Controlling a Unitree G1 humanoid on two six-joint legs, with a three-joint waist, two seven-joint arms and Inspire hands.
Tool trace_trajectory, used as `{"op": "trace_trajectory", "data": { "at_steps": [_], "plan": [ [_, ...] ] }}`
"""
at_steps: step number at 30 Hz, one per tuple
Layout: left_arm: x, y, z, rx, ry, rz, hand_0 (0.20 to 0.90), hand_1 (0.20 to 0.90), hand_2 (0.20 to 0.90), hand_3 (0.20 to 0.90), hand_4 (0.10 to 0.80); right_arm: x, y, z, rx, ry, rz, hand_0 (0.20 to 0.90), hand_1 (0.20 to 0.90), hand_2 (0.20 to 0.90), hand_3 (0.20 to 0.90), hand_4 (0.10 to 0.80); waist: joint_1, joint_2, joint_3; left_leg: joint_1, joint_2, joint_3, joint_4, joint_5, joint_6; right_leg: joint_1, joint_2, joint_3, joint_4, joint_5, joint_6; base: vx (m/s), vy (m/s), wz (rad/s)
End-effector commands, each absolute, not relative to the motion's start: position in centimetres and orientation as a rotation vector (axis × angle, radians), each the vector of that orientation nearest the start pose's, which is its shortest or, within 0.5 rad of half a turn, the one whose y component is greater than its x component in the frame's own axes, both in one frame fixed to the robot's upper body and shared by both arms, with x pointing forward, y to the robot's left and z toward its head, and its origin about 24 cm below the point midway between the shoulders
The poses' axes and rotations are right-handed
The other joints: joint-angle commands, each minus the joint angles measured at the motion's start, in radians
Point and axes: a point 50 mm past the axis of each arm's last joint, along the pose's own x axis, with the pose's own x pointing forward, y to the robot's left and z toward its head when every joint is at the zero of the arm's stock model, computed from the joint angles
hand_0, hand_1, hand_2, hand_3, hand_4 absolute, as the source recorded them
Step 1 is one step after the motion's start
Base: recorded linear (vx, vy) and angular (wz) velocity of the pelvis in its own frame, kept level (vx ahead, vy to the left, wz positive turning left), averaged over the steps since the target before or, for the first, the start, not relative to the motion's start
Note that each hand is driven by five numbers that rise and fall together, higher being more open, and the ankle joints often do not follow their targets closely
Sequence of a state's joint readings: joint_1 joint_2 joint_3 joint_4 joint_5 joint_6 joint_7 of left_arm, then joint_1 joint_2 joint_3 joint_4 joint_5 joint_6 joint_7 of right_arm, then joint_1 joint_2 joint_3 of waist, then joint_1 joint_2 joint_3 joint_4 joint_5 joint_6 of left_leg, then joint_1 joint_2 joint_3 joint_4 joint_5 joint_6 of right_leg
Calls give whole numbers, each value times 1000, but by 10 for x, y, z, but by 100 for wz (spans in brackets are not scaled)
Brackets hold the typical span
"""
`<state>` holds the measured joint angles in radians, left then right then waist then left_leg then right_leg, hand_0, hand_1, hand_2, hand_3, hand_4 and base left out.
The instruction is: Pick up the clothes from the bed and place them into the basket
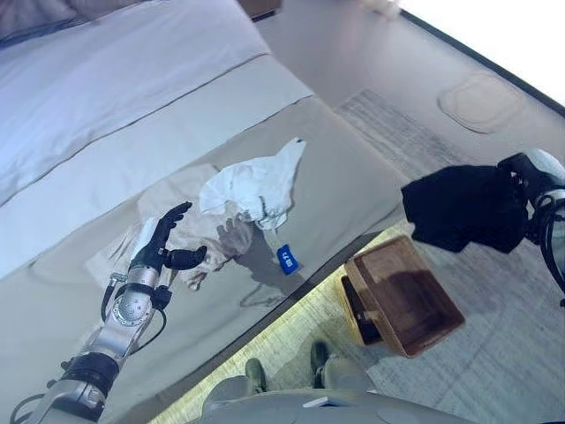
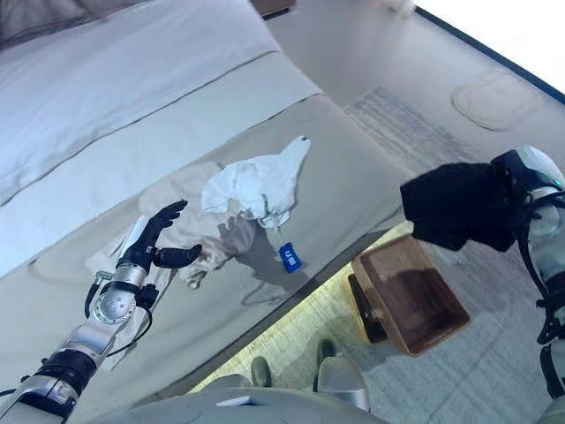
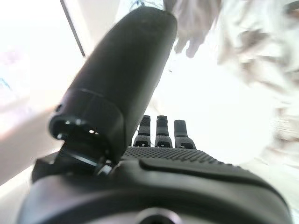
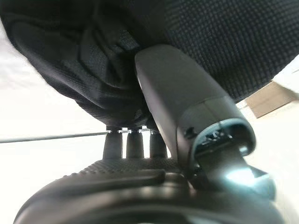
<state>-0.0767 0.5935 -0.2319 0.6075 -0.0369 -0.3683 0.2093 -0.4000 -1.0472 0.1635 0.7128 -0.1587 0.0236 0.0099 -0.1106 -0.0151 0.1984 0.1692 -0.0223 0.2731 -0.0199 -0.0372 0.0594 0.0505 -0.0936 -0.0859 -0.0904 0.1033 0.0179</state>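
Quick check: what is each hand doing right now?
Left hand: open, empty, above the bed.
Right hand: shut on the black garment.

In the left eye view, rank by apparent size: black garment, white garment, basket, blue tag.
1. black garment in the right hand and basket on the floor look about alike; the garment hangs nearer the camera, so I won't rank them.
2. white garment on the bed.
3. blue tag.

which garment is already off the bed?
The black garment, held in the right hand above the basket. The white garment and beige one lie on the bed, by the open left hand.
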Motion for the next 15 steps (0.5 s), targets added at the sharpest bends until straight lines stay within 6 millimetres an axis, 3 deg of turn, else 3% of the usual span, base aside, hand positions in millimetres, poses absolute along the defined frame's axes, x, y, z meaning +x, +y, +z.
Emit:
{"op": "trace_trajectory", "data": {
  "at_steps": [1, 6, 15],
  "plan": [
    [253, 271, 16, 638, -14, 58, 900, 900, 900, 900, 800, 285, -409, 191, -1165, 173, -417, 300, 300, 300, 200, 100, -9, -13, -155, -42, 111, -4, 6, -32, -91, -51, 1, 43, 124, -93, 91, -4, -32, -47],
    [260, 264, 18, 651, -20, 16, 900, 900, 900, 900, 800, 275, -413, 165, -1111, 245, -400, 300, 300, 300, 200, 100, -44, -4, -162, -34, 119, 24, 24, -48, -91, -60, 19, 77, 126, -91, 89, -30, -63, -41],
    [265, 256, 17, 661, -13, -56, 900, 900, 900, 900, 800, 264, -425, 142, -1045, 337, -423, 300, 300, 300, 200, 100, -70, 18, -160, -35, 126, 44, 28, -46, -101, -73, 41, 84, 124, -87, 83, -16, -94, -2]
  ]
}}
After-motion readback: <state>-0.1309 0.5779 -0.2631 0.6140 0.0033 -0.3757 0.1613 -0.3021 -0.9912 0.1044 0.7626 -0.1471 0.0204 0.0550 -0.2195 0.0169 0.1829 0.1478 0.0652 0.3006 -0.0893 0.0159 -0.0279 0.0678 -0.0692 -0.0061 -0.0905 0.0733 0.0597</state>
